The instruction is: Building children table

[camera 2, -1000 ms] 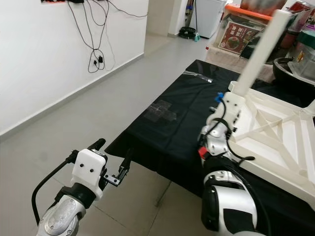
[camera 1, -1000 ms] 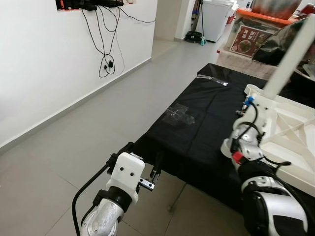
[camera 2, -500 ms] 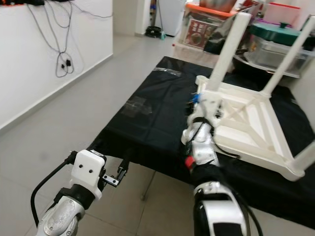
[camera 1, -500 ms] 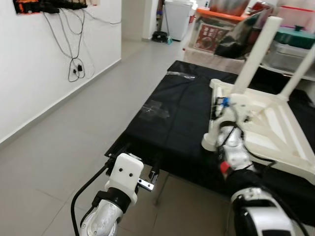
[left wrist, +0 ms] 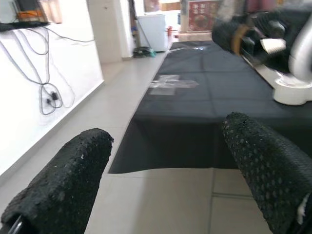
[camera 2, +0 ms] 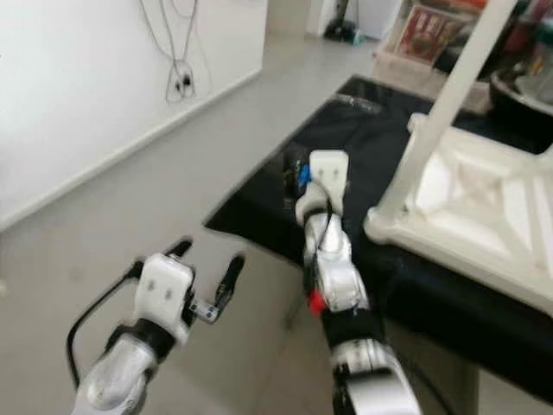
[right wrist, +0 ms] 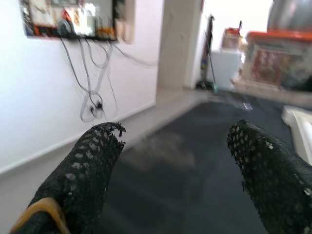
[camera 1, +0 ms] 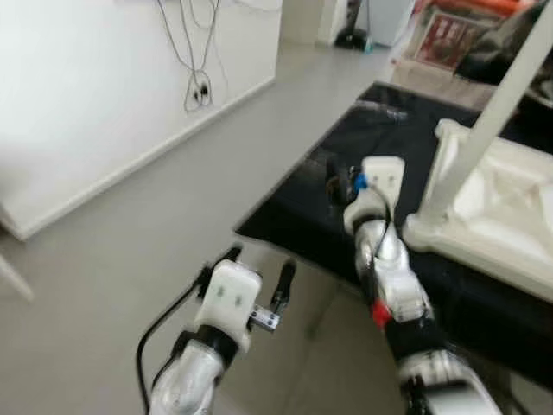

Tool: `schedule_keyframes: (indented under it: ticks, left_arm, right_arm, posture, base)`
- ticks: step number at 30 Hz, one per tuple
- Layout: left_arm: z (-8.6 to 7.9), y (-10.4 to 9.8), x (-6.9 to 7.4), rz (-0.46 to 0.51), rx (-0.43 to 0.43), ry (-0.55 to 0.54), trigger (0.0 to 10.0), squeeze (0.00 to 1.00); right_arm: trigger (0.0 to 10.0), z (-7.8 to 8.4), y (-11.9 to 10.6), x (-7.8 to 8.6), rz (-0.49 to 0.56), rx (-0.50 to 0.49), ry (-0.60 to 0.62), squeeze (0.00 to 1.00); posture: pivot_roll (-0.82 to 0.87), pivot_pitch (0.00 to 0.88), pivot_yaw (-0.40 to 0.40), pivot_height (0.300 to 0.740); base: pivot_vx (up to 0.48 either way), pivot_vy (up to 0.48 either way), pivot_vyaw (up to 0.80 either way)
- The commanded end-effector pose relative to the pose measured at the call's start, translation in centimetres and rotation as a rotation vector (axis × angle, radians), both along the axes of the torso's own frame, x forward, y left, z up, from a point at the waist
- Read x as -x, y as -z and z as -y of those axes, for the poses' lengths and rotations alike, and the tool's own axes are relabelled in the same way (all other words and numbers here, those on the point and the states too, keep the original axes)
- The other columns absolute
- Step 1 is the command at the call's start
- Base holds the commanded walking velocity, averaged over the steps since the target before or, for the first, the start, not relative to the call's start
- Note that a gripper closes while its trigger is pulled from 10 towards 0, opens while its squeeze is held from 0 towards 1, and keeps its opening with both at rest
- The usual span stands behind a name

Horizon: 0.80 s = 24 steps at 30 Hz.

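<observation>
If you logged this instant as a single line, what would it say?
left gripper: open, empty, over floor | right gripper: open, empty, over black cloth | white children table: upside down on cloth

The left gripper (camera 1: 259,275) is hanging over the grey floor (camera 1: 155,225), just in front of the edge of the black cloth (camera 1: 346,207), with its two black fingers apart. The right arm (camera 1: 389,277) is reaching over the cloth. Its gripper (camera 1: 341,180) is blurred. A white table (camera 1: 492,207) is lying upside down on the cloth, one leg (camera 1: 497,112) pointing up. Cables (camera 1: 197,52) are hanging on the white wall (camera 1: 86,78).
</observation>
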<state>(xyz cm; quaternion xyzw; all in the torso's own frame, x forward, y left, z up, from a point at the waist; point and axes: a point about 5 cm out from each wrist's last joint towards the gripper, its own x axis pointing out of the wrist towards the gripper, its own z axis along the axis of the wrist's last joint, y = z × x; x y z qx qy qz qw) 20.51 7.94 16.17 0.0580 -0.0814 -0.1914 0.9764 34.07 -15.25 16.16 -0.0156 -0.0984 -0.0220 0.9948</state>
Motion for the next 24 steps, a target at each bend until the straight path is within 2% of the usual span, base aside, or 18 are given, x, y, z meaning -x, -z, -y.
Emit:
schedule_keyframes:
  ticks: [1, 4, 5, 6, 11, 14, 24]
  left_arm:
    - [0.3, 0.1, 0.1, -0.005, -0.005, 0.015, 10.0, 0.0]
    - [0.2, 0.2, 0.2, -0.011, -0.005, 0.014, 10.0, 0.0]
    - [0.2, 0.2, 0.2, -0.011, -0.005, 0.014, 10.0, 0.0]
    - [0.1, 0.5, 0.2, -0.022, -0.013, 0.011, 10.0, 0.0]
    - [0.0, 0.7, 0.2, -0.028, -0.018, 0.009, 10.0, 0.0]
    - [-0.6, 1.2, 0.1, -0.056, -0.02, -0.025, 10.0, 0.0]
    - [-1.1, 1.6, 0.1, -0.088, -0.003, -0.051, 10.0, 0.0]
  right_arm:
    - [10.0, 0.6, 0.5, 0.5, -0.025, 0.005, 0.001, 0.0]
    - [10.0, -0.3, 1.6, 2.1, -0.057, -0.001, -0.095, 0.0]
    - [10.0, -0.3, 1.6, 2.1, -0.057, -0.001, -0.095, 0.0]
    - [10.0, -1.3, 1.9, 3.2, -0.055, 0.01, -0.156, 0.0]
    - [10.0, -1.9, 1.9, 3.9, -0.052, 0.012, -0.19, 0.0]
    - [10.0, -2.7, 2.2, 4.9, -0.053, 0.036, -0.211, 0.0]
    - [10.0, -2.9, 2.4, 5.4, -0.081, 0.033, -0.236, 0.0]
  posture:
    - [0.06, 0.084, -0.112, 0.74]
    - [0.06, 0.085, -0.11, 0.74]
    - [0.06, 0.085, -0.11, 0.74]
    - [0.06, 0.086, -0.105, 0.74]
    - [0.06, 0.085, -0.106, 0.74]
    - [0.06, 0.08, -0.102, 0.74]
    - [0.07, 0.066, -0.099, 0.74]
  base:
    - [0.0, 0.0, 0.0]
    - [0.0, 0.0, -0.27]
    - [0.0, 0.0, -0.8]
    - [0.0, 0.0, -0.8]
    - [0.0, 0.0, -0.8]
    - [0.0, 0.0, -0.8]
    - [0.0, 0.0, -0.79]
